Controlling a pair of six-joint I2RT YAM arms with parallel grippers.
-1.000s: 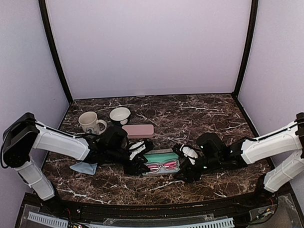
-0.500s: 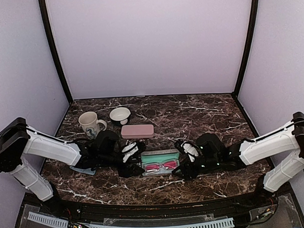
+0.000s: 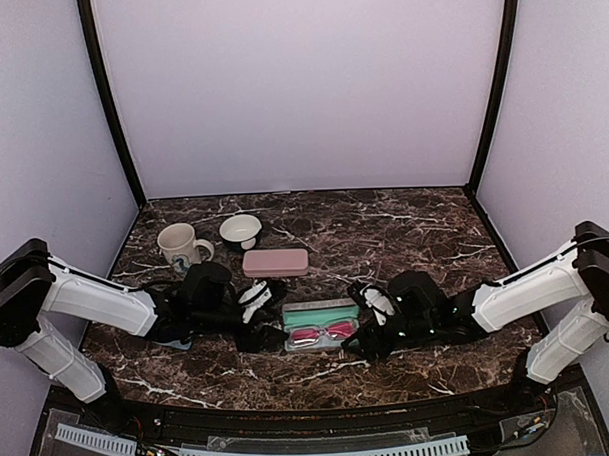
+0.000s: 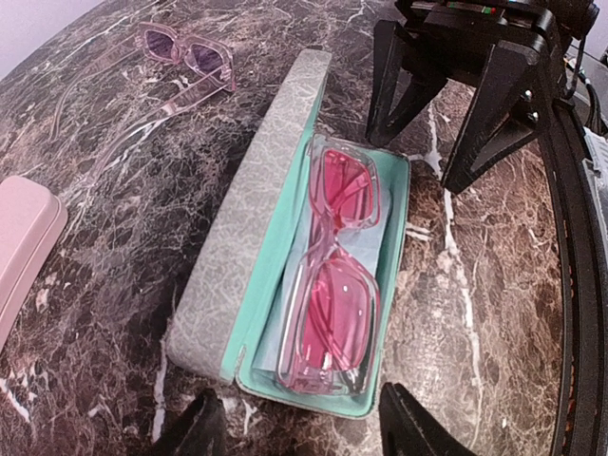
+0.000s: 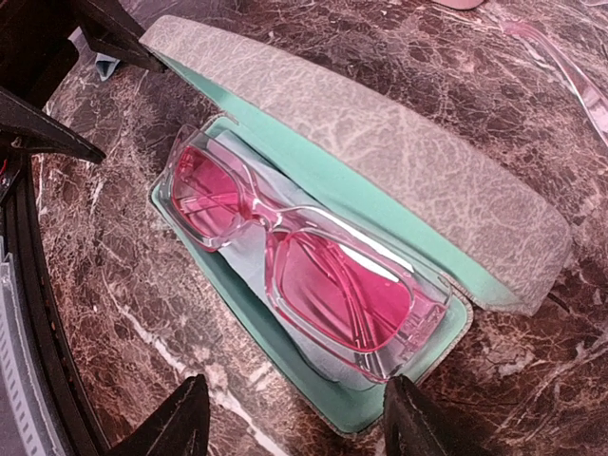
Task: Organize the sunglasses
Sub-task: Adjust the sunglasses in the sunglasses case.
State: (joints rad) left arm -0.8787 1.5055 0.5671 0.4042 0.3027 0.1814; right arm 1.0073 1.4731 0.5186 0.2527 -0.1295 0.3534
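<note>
Since a second ago, the left arm has shifted only a little toward its own side. The left jaws do not hang over the case. They now sit low, just off its left end. The right arm has slid a little toward the front edge of the bench. The right jaws are still near the right end of the case.

Both sets of jaws are spread wide, and neither is pinching anything. They face each other, with the open case lying on the bench between them.

The red sunglasses lie in the green-lined bottom half of the case, lenses facing up. They rest on a pale blue cloth. So they are right in front of both sets of jaws, but touch neither. The grey lid stands open along the far side of the case, to the left as the left jaws look at it.

A second pair, pale pink with purple lenses, lies flat on the bench past the lid. It is ahead of the left jaws and off to their left.

A pink case lies shut beyond the left jaws, apart from them. A mug and a bowl stand farther back. Another cloth peeks out from under the left arm, behind the left jaws.
</note>
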